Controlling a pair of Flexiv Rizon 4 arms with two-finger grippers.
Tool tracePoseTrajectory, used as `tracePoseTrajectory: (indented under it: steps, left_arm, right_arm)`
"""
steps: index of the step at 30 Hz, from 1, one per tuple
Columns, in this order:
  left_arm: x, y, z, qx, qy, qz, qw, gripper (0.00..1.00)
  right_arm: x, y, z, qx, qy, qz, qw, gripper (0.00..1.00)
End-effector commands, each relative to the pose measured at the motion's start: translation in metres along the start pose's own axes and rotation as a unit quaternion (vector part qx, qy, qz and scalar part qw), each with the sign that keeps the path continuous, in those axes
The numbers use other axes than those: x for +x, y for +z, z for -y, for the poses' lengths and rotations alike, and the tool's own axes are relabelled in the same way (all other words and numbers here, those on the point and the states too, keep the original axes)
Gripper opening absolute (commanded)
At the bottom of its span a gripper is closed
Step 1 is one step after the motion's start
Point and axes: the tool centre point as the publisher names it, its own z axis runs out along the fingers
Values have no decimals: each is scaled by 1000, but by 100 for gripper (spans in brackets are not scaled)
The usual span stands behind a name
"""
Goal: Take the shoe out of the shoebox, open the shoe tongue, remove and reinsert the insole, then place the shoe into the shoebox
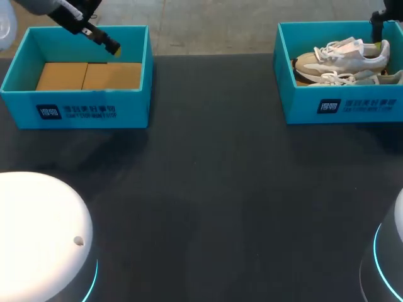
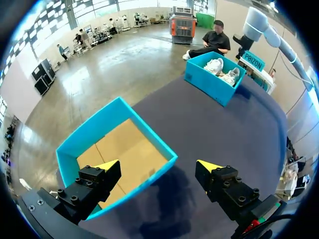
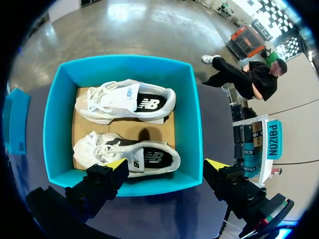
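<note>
Two white and beige shoes stand upright in the blue shoebox [image 1: 340, 104] at the table's far right: one shoe [image 1: 343, 55] at the back, the other [image 1: 352, 77] in front. My right gripper [image 1: 378, 31] hangs open above this box [image 3: 52, 124], over its near wall, with both shoes [image 3: 124, 102] [image 3: 127, 154] ahead of its fingers and nothing between them. At the far left stands a second blue box [image 1: 75, 110] with only a cardboard floor. My left gripper [image 1: 107, 43] is open above that box [image 2: 89, 132], holding nothing [image 2: 158, 167].
The dark table [image 1: 214, 189] stretches between the two boxes. The white domed bases of my arms sit at the near left [image 1: 38, 233] and near right [image 1: 387, 264] corners. The shoebox with the shoes [image 2: 212, 79] shows far across the table in the left wrist view.
</note>
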Motion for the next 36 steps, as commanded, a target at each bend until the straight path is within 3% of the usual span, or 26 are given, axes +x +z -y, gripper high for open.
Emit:
tracePoseTrajectory:
  steps: [1, 9, 14, 24, 36]
  left_arm:
    - [4, -8, -2, -44, -89, -17, 995, 100]
    - [4, -15, -4, -117, -242, -12, 963, 100]
    - [4, -8, -10, -154, -305, -17, 940, 100]
    - [11, 17, -14, -171, -398, -3, 901, 100]
    - [26, 50, 4, -199, -364, 16, 910, 100]
  right_arm:
    - [0, 0, 2, -3, 0, -1, 1000, 100]
    - [6, -4, 23, 73, -24, -26, 997, 100]
    - [6, -15, 40, 88, -29, -43, 995, 100]
    - [8, -40, 71, 71, -30, -68, 995, 100]
    - [24, -48, 101, 46, -42, -76, 995, 100]
